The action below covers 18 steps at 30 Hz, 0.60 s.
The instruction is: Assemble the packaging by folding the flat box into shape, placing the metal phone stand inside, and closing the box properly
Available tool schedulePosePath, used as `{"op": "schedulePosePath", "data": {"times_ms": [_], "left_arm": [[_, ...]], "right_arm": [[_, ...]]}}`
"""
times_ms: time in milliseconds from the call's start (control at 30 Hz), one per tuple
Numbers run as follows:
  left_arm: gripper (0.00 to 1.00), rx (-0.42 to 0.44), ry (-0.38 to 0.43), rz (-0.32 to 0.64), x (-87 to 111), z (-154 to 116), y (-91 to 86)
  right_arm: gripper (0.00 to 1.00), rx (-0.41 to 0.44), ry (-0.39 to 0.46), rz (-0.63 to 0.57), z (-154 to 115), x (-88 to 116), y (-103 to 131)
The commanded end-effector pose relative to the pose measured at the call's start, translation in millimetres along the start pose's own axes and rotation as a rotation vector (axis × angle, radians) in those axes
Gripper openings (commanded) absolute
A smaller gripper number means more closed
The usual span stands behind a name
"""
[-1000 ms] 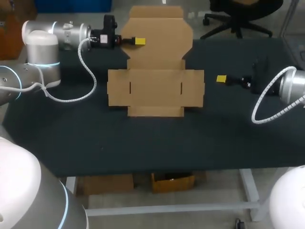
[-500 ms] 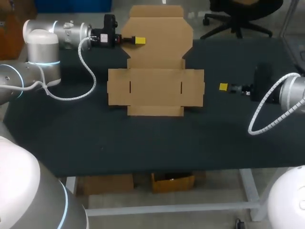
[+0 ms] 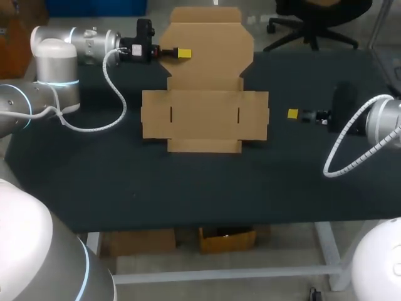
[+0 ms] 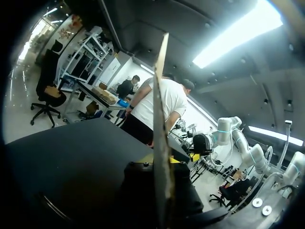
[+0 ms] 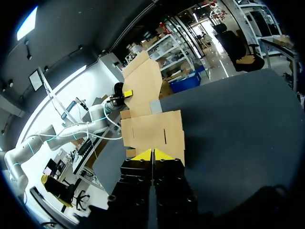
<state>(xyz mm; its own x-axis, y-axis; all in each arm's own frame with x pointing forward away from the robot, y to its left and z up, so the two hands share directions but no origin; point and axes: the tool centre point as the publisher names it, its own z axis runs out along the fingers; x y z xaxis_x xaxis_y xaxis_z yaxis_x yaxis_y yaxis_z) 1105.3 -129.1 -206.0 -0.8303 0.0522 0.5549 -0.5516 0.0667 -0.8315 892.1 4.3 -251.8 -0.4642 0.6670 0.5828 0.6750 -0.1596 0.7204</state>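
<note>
- Far left, the left arm (image 3: 56, 69) comes in along the back of the dark counter (image 3: 188, 188), with a white coiled cable (image 3: 116, 94) looping off it.
- At its end, the left tool (image 3: 183, 54) sits right on the left edge of the box's big rear flap (image 3: 210, 37).
- The left wrist view settles it. The cardboard runs edge-on straight up between the two fingers, with a yellow tip on either side, so the left tool is clamped on the flap.
- Centre of the counter is the box (image 3: 205, 115), brown cardboard and unfolded. Its wide middle panel lies flat with a short wing out to each side and a narrow strip along the near edge.
- From the right wrist view the rear flap stands up off the counter, while the rest of the box lies flat.
- Moving right, a strip of bare counter shows past the box's right wing.
- Then comes the right tool (image 3: 292, 114), near that wing but apart from it and pointing at it.
- The right wrist view shows its two yellow tips pressed together with nothing between them. The flat box lies just ahead of them.
- Far right, the right arm (image 3: 382, 119) comes in from the edge, with its own white coiled cable (image 3: 344, 157) hanging in a loop over the counter.
</note>
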Motion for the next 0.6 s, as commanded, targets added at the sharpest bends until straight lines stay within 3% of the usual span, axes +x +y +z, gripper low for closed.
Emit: {"op": "schedulePosePath", "data": {"times_ms": [33, 200, 600], "left_arm": [[0.0, -0.003, 0.016, 0.0, -5.6, -1.4, -1.1], [0.0, -0.003, 0.016, 0.0, -5.6, -1.4, -1.1], [0.0, -0.022, 0.014, 0.116, 3.0, 2.3, -9.4]], "right_arm": [[0.0, -0.015, -0.012, -0.028, -4.1, 4.5, -1.7], [0.0, -0.025, -0.039, -0.069, -11.9, 1.9, -7.8], [0.0, -0.042, -0.096, -0.148, -27.6, -1.6, -26.4]]}}
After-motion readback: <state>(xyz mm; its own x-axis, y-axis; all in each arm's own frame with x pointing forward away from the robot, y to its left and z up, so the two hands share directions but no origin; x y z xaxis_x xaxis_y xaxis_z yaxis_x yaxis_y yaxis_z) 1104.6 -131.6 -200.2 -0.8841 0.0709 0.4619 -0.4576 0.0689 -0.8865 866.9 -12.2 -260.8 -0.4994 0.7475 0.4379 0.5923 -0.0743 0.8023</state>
